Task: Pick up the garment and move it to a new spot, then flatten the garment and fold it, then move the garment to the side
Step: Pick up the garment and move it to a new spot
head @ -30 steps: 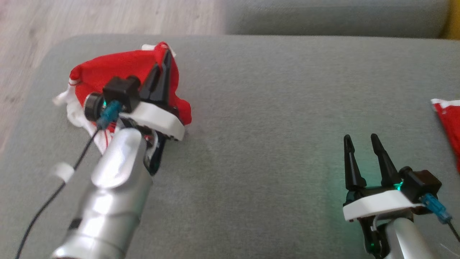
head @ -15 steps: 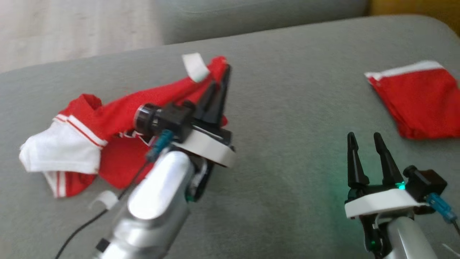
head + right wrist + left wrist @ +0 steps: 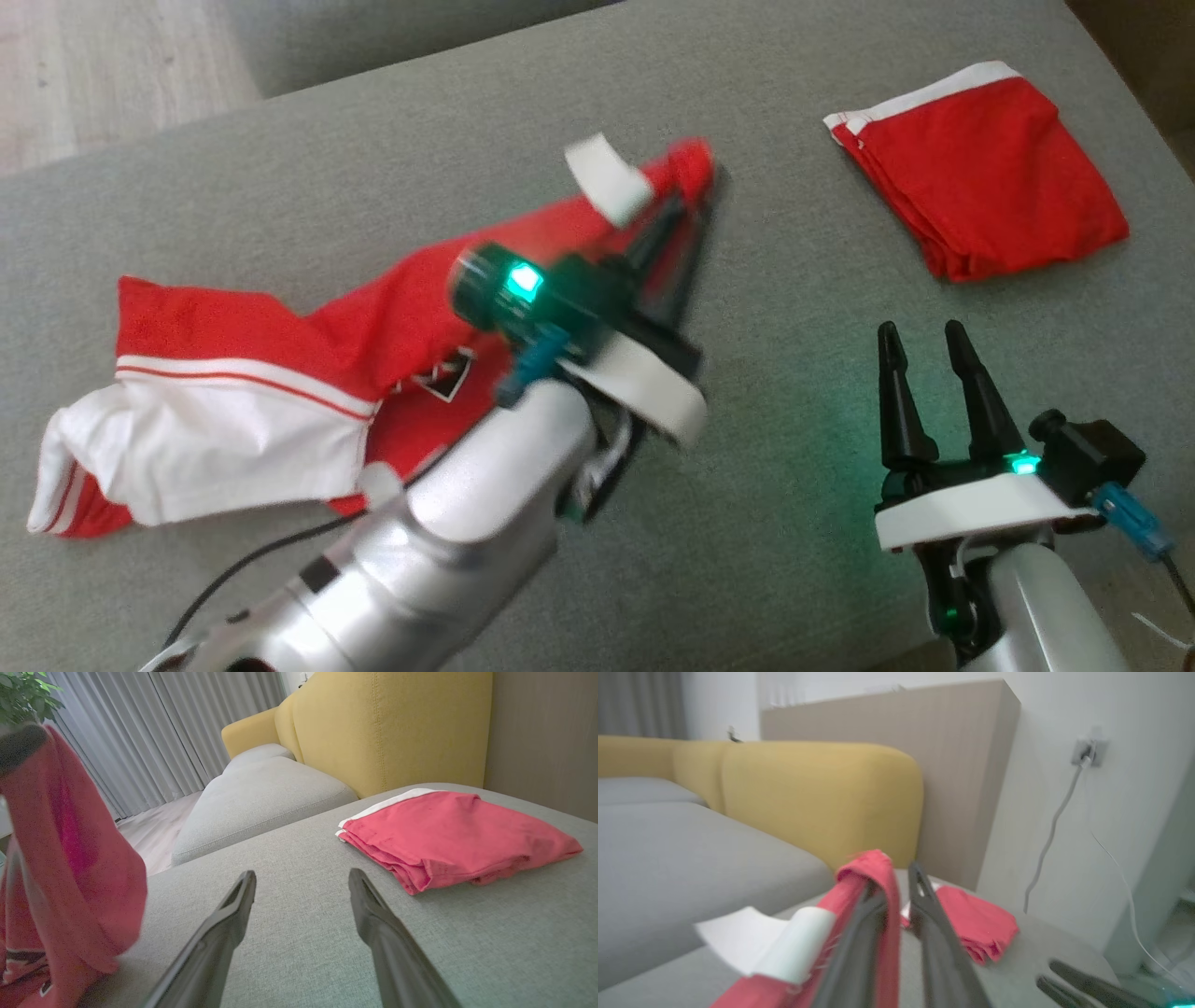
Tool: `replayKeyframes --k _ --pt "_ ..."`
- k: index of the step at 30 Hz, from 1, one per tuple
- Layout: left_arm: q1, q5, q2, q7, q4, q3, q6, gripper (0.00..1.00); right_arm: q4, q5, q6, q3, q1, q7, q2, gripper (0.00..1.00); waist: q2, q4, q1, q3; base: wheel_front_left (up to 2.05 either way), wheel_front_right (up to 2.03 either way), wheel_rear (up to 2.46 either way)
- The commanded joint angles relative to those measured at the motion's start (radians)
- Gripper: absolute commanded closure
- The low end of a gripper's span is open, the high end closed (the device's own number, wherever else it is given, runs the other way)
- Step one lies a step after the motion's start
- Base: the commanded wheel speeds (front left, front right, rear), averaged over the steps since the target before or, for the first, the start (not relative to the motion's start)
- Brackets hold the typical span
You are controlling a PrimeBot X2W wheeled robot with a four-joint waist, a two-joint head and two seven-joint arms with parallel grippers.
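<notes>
The garment (image 3: 280, 373) is a red jersey with white sleeves and red stripes, stretched out across the grey cushion (image 3: 794, 308). My left gripper (image 3: 695, 191) is shut on its raised red end, lifted off the cushion, with a white label (image 3: 607, 177) sticking up beside the fingers. In the left wrist view the red cloth (image 3: 873, 868) drapes over and between the fingers of the left gripper (image 3: 893, 877). My right gripper (image 3: 920, 331) stands open and empty low over the cushion at the lower right. In the right wrist view the right gripper (image 3: 301, 877) shows bare cushion between its fingers, and the garment (image 3: 60, 858) hangs at the left.
A folded red garment with a white edge (image 3: 980, 187) lies at the far right of the cushion, also seen as the folded red garment (image 3: 448, 830). A yellow sofa back (image 3: 387, 728) rises behind. Wooden floor (image 3: 93, 75) lies beyond the cushion's far left edge.
The head camera has swung right, bringing the folded red garment fully into view. My left gripper has carried the garment's end rightward, pulling the bunched jersey out long. The right gripper has moved too.
</notes>
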Motion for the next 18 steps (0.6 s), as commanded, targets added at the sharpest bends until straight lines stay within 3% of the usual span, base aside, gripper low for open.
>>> replayKeyframes --k 1,7,18 --pt "-0.043 -0.019 0.007 0.008 -0.003 -0.026 0.002 0.0 -0.035 0.006 -0.001 0.021 -0.039 -0.011 -0.005 0.0 0.0 -0.005 -0.0001 0.006 0.0 0.0 0.0" --pt "-0.046 -0.089 0.007 0.023 0.061 -0.156 -0.004 0.0 -0.035 0.0 -0.001 -0.003 -0.035 -0.011 -0.005 0.0 0.0 0.043 -0.0001 -0.011 0.0 0.0 0.0" --pt "-0.029 -0.164 0.007 0.099 0.097 -0.301 -0.05 0.0 -0.026 -0.025 -0.001 -0.041 -0.019 -0.011 -0.005 0.0 0.0 0.216 -0.0001 -0.104 0.0 0.0 0.0"
